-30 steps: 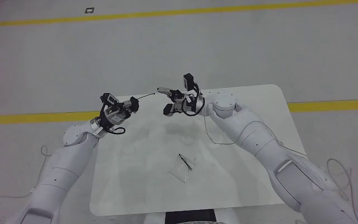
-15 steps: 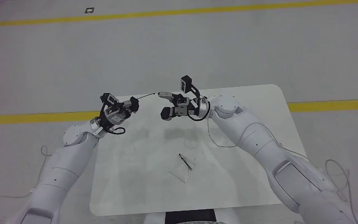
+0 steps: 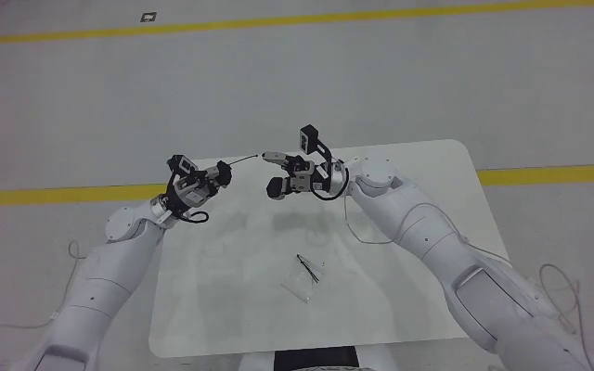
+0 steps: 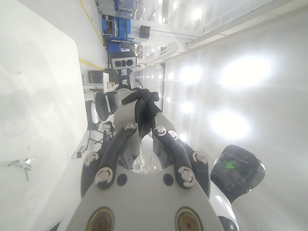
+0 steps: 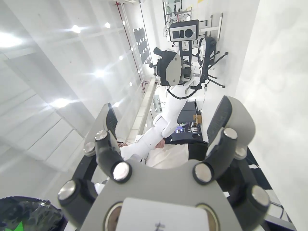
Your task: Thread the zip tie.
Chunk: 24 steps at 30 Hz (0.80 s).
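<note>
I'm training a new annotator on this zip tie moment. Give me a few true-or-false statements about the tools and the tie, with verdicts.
1. The left tool is shut on the zip tie. True.
2. The right tool is clamped on the tie's free end. False: its jaws stand wide open and hold nothing.
3. A small bag with dark ties lies on the table. True.
4. The zip tie lies flat on the table. False: it is held up in the air, its free end pointing towards the right tool.
</note>
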### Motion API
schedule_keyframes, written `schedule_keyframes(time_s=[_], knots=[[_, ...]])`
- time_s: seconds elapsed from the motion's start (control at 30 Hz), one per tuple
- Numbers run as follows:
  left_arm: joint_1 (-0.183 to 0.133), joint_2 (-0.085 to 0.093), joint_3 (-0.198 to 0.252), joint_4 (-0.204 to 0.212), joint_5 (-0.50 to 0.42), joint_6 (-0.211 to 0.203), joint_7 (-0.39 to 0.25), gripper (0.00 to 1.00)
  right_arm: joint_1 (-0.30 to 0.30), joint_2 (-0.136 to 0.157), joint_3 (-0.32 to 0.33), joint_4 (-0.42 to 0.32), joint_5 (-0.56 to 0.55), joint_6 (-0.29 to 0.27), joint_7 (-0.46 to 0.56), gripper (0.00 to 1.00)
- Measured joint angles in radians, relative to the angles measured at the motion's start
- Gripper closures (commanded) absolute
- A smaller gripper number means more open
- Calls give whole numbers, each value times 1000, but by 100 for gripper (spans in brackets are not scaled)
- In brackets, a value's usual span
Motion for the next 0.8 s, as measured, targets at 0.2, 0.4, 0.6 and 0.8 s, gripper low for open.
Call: schedule_keyframes(time_s=[0.2,0.4,0.6,0.8], knots=[[12,4,-19,26,5,37,-74,100,0,0,0,0,0,0,0,0],[5,3,-30,63,6,50,-126,100,0,0,0,0,0,0,0,0],[-14,-2,-27,100,16,69,-182,100,0,0,0,0,0,0,0,0],[-40,-13,-13,131,6,83,-228,100,0,0,0,0,0,0,0,0]])
